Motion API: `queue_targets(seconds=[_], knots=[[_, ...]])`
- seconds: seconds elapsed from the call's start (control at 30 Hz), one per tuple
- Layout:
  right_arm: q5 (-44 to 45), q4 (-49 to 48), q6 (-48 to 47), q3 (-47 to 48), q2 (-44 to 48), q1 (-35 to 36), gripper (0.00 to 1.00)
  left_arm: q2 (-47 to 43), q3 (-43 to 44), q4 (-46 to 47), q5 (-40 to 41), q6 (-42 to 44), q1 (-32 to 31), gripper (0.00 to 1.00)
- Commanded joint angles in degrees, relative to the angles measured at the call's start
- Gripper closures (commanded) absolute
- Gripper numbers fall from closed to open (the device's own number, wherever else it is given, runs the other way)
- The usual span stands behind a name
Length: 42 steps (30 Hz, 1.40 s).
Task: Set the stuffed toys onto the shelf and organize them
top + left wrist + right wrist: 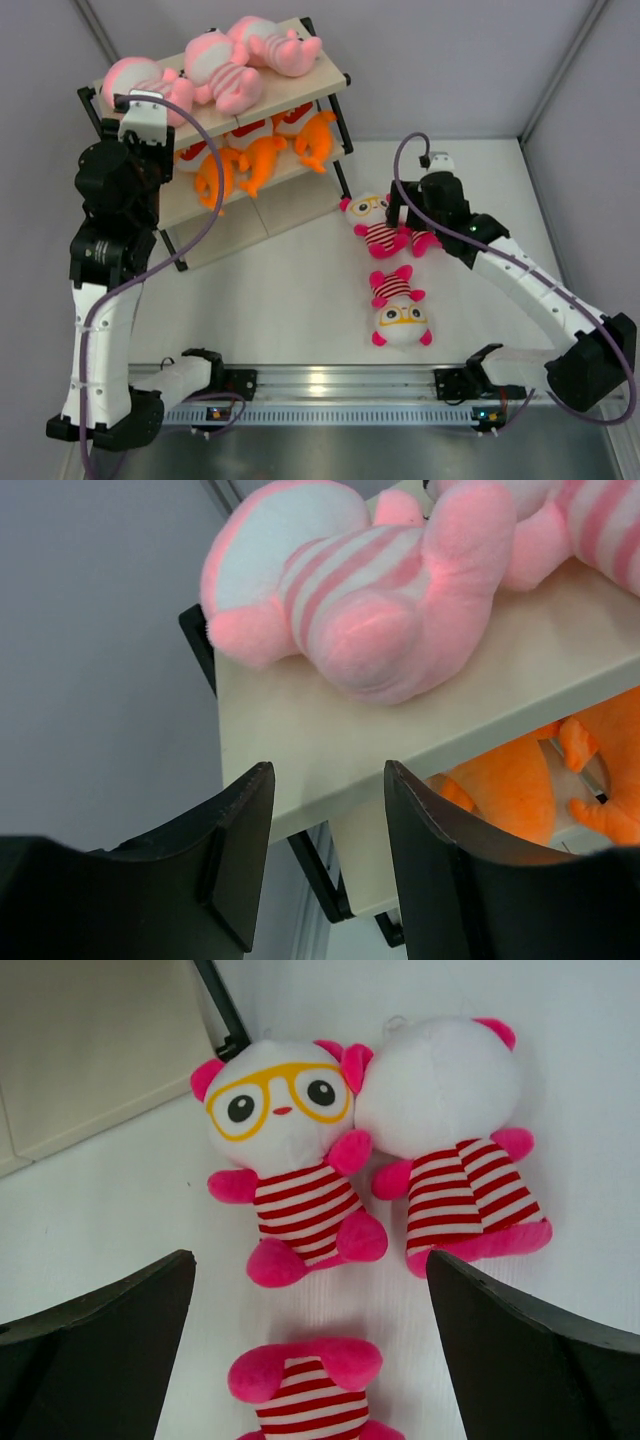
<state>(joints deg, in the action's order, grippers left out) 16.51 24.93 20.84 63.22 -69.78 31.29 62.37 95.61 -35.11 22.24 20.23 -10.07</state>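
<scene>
On the white desk (290, 310), right of centre, the nearest white-headed plush doll with yellow glasses and a magenta-striped shirt (398, 310) (305, 1390) lies on its back, head toward the near edge.

Just beyond it, two more dolls of the same kind lie side by side, heads toward the far edge. The face-up striped doll (372, 228) (290, 1170) shows its glasses. The face-down striped doll (450, 1150) rests touching it on the side nearer the right edge.

The right gripper (308, 1255) (405, 215) hangs over this pair, its fingers spread wide and holding nothing.

At the far left corner stands the three-tier shelf with a black metal frame and beige boards (322, 85) (300, 710). Three orange plush dolls (258, 160) lie in a row on its middle board. Three pale pink plush dolls with striped bellies (222, 70) (380, 590) lie across the top board.

The left gripper (328, 770) (140, 105) is at the top board's left end, just beside the leftmost pink doll, released and empty.
</scene>
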Motion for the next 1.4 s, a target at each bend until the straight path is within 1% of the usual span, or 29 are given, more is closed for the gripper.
queue_targets(seconds=[0.0,0.07,0.1,0.13,0.17,0.2,0.23,0.3,0.33,0.37,0.47,0.57,0.63,0.67,0.8,0.83,0.9,0.93,0.97,1.0,1.03,1.07,1.1,1.17,1.2,1.23,1.27,1.33,1.37], knots=[[-6.0,-1.1,4.1,-0.8,-0.3,-2.7,0.01,-3.7,-0.6,3.7,2.1,1.6,0.2,0.46],[-10.8,-2.6,6.0,-3.0,-1.6,-4.9,0.0,-5.6,-0.6,2.4,1.1,1.2,0.2,0.45],[-12.2,-4.3,6.9,-3.8,-2.1,-5.5,0.01,-6.3,-0.7,0.1,0.2,0.9,0.2,0.44],[-13.2,-5.3,7.7,-5.9,-3.2,-6.6,0.03,-7.0,-0.7,-1.3,-1.9,0.6,0.2,0.44],[-14.0,-6.5,9.1,-7.0,-3.7,-6.8,0.07,-8.6,-1.0,-3.1,-3.2,-0.2,0.2,0.43],[-14.2,-8.8,9.6,-7.9,-4.7,-7.1,0.14,-9.6,-2.0,-6.2,-4.5,-0.5,0.2,0.42],[-14.1,-9.5,9.9,-9.1,-5.4,-7.4,0.18,-10.7,-3.0,-7.8,-8.4,-0.5,0.2,0.4],[-13.4,-10.6,10.4,-9.2,-7.2,-7.4,0.24,-15.2,-7.2,-10.7,-12.8,1.2,0.2,0.37],[-13.3,-11.2,10.4,-8.9,-9.0,-7.5,0.3,-16.7,-8.7,-13.5,-15.5,1.7,0.2,0.36],[-13.0,-11.6,10.6,-8.8,-9.8,-7.6,0.31,-19.6,-11.6,-14.7,-15.9,1.9,0.2,0.35],[-11.7,-11.7,11.1,-8.5,-12.7,-7.7,0.32,-24.8,-16.1,-19.0,-14.2,2.2,0.3,0.34],[-9.1,-11.1,11.7,-9.5,-14.5,-7.8,0.32,-30.9,-25.5,-20.7,-13.5,3.4,1.4,0.32],[-8.3,-11.3,11.7,-11.0,-14.6,-7.6,0.32,-33.4,-29.8,-21.0,-13.2,3.6,2.1,0.32],[-7.9,-11.7,11.7,-11.4,-14.7,-7.6,0.33,-35.5,-33.9,-21.1,-13.1,3.6,2.8,0.32],[-7.0,-13.2,11.9,-11.9,-16.3,-7.7,0.32,-39.0,-42.3,-21.0,-13.4,3.6,5.0,0.32],[-7.0,-13.9,11.9,-12.0,-17.5,-7.7,0.34,-39.5,-43.7,-20.9,-13.4,3.6,5.5,0.31],[-7.5,-16.2,11.8,-11.9,-19.2,-7.7,0.42,-40.8,-46.6,-20.9,-13.4,3.5,6.8,0.27],[-7.7,-16.8,11.5,-11.6,-19.5,-7.6,0.54,-41.4,-47.4,-21.0,-13.2,3.3,7.2,0.25],[-7.6,-17.3,10.5,-11.2,-20.0,-7.7,0.62,-42.7,-48.9,-20.9,-13.0,2.7,7.9,0.24],[-7.4,-16.9,10.1,-10.7,-20.7,-7.6,0.84,-43.1,-49.6,-20.9,-12.9,2.4,8.4,0.23],[-6.1,-16.2,9.2,-9.4,-20.8,-7.7,0.96,-44.3,-51.0,-20.8,-12.9,1.8,9.3,0.22],[-5.3,-15.5,8.8,-8.6,-20.7,-7.6,1.0,-44.8,-51.7,-20.8,-13.0,1.4,9.6,0.21],[-4.6,-14.9,8.2,-8.0,-19.7,-7.5,1.0,-45.2,-52.2,-20.8,-13.2,1.1,9.6,0.21],[-2.1,-12.4,5.3,-6.5,-17.7,-6.5,1.0,-46.2,-53.0,-20.3,-11.9,0.6,12.3,0.2],[-0.5,-11.1,4.1,-5.9,-14.9,-5.5,1.0,-46.4,-53.2,-20.0,-11.5,0.6,12.6,0.2],[1.0,-9.3,1.8,-4.9,-13.6,-3.0,1.0,-46.9,-53.5,-19.7,-11.1,0.3,12.9,0.2],[5.2,-8.2,1.1,-4.3,-12.2,-1.4,1.0,-47.0,-53.9,-18.9,-9.9,-0.2,13.6,0.2],[8.2,-7.4,1.9,-3.2,-9.5,3.5,1.0,-47.3,-54.3,-18.3,-9.3,-0.9,14.6,0.2],[7.9,-8.1,3.1,-3.5,-8.8,4.6,1.0,-47.4,-54.4,-17.9,-8.5,-1.1,15.0,0.2]])
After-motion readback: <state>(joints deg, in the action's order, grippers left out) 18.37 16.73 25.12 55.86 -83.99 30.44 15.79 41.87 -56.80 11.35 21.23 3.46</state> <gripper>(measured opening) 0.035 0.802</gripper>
